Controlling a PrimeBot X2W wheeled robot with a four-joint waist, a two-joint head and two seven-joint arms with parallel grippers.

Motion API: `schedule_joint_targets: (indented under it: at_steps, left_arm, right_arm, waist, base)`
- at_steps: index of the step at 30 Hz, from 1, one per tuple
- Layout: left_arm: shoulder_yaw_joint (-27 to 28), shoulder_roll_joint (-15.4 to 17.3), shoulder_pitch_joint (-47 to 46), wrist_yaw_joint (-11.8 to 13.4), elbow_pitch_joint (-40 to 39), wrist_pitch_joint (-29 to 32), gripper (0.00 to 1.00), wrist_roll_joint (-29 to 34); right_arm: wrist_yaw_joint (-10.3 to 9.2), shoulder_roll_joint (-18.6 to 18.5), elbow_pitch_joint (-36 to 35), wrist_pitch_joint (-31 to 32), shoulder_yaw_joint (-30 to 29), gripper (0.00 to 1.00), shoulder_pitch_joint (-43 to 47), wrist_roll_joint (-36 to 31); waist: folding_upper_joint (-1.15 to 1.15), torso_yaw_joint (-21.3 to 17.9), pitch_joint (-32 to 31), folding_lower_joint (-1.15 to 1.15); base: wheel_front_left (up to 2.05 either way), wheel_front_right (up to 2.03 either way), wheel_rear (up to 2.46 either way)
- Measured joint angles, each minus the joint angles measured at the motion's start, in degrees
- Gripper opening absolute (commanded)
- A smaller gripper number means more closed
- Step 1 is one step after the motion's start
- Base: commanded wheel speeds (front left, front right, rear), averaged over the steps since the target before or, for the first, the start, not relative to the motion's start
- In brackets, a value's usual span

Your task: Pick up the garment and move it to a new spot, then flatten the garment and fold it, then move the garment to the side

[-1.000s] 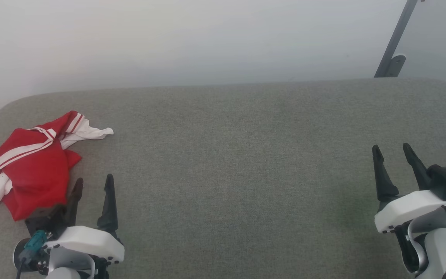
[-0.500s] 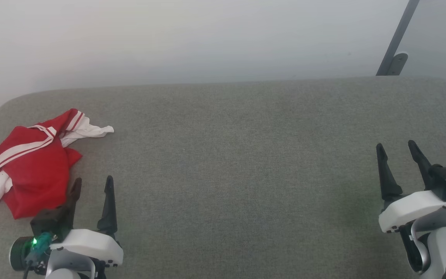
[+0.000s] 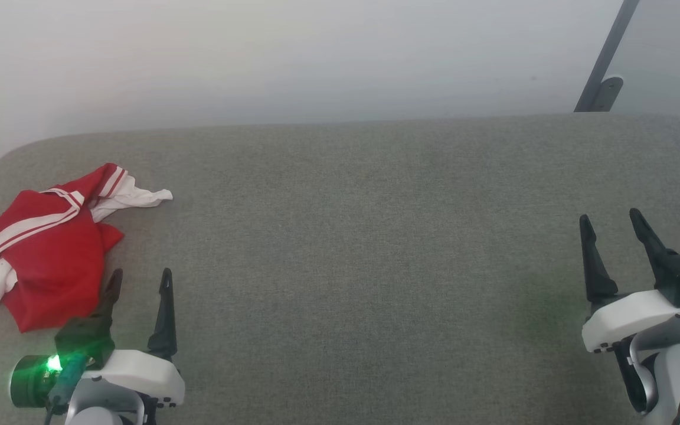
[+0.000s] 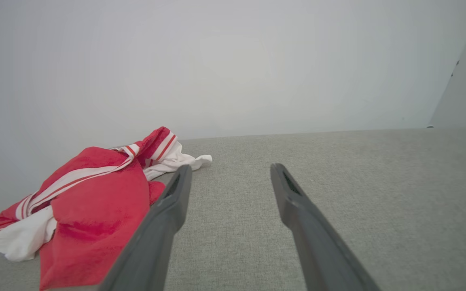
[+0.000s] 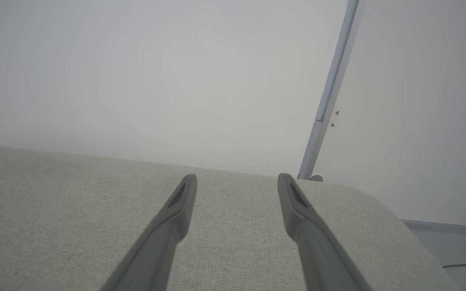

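The garment [image 3: 45, 251] is a red shirt with white sleeve parts and white stripes, crumpled in a heap at the far left of the grey cushioned surface [image 3: 363, 236]. In the left wrist view the garment [image 4: 91, 206] lies left of the fingers. My left gripper [image 3: 141, 278] is open at the lower left, just right of the heap's near edge, with nothing between its fingers. My right gripper [image 3: 609, 217] is open at the lower right, far from the shirt, over bare fabric.
A pale wall rises behind the surface's far edge. A grey slanted pole [image 3: 602, 65] stands at the back right, the same pole [image 5: 330, 93] showing in the right wrist view. The surface's corners are rounded; floor with a cable [image 5: 465, 260] lies beyond the right end.
The whole head picture has shifted slightly, so the camera moved. My right gripper sits a little higher in the view; a green light now glows on the left wrist. The garment lies as before.
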Motion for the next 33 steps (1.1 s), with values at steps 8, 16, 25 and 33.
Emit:
schedule_joint_targets:
  at_steps: [8, 16, 25, 33]
  left_arm:
    - [0.53, -0.38, -0.59, -0.66, 0.85, -0.63, 1.0, 2.4]
    - [1.52, -1.68, -1.42, -0.4, 1.49, -0.62, 1.0, 2.46]
    - [3.7, -2.63, -0.79, 1.15, 1.2, -0.63, 1.0, 2.23]
    - [4.01, -3.58, 1.61, 1.87, 0.44, -0.62, 1.0, 1.69]
  right_arm:
    - [0.0, -0.09, 0.01, -0.66, -0.12, 1.0, -0.2, -1.81]
    - [0.0, -0.21, 0.05, -0.68, 1.14, 1.0, -0.15, -0.62]
    - [0.01, 1.08, 1.0, -0.75, 6.33, 1.0, -0.42, -0.07]
    - [0.01, 2.7, 1.62, -0.75, 9.56, 1.0, -0.66, 0.92]
  waist:
    - [0.0, 0.69, 0.11, 0.0]
    - [0.0, 5.0, 0.33, 0.0]
    - [0.0, 13.59, 0.72, 0.0]
    - [0.0, 22.14, 0.45, 0.0]
  base:
    - [0.0, 0.0, 0.0]
    - [0.0, 0.0, 0.0]
    - [0.0, 0.0, 0.0]
    - [0.0, 0.0, 0.0]
